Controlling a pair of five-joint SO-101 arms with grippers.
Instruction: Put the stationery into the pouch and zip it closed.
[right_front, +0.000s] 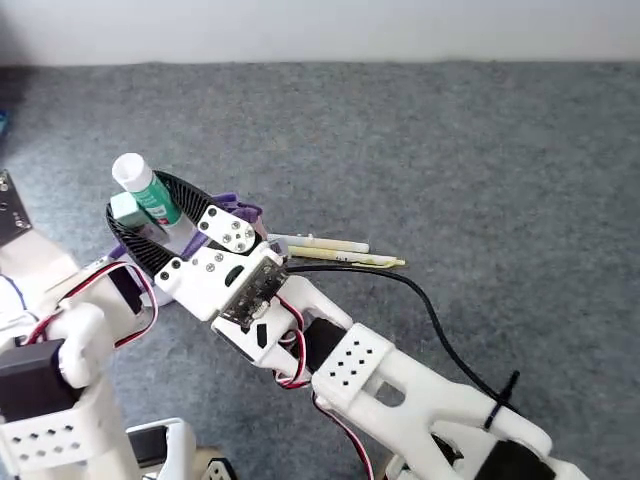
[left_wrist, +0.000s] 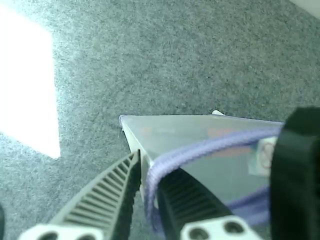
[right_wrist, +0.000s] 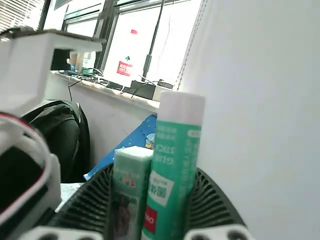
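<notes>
Pouch (left_wrist: 200, 142), translucent with purple trim, lies at the left of the grey mat (right_front: 480, 150). In the left wrist view the left gripper (left_wrist: 142, 162) is clamped on the pouch's trimmed rim, one ribbed black finger on each side of it. In the high view the right gripper (right_front: 150, 215) sits over the pouch (right_front: 240, 211) with its curved black fingers closed around two items side by side. These are a small green box (right_front: 124, 209) and, touching it, an upright green glue stick (right_front: 145, 188) with a white cap. The right wrist view shows the box (right_wrist: 131, 187) and the glue stick (right_wrist: 172, 165) standing together between those fingers. Just right of the pouch, two cream pens (right_front: 330, 250) lie side by side on the mat. The right arm runs from there to the lower right corner.
</notes>
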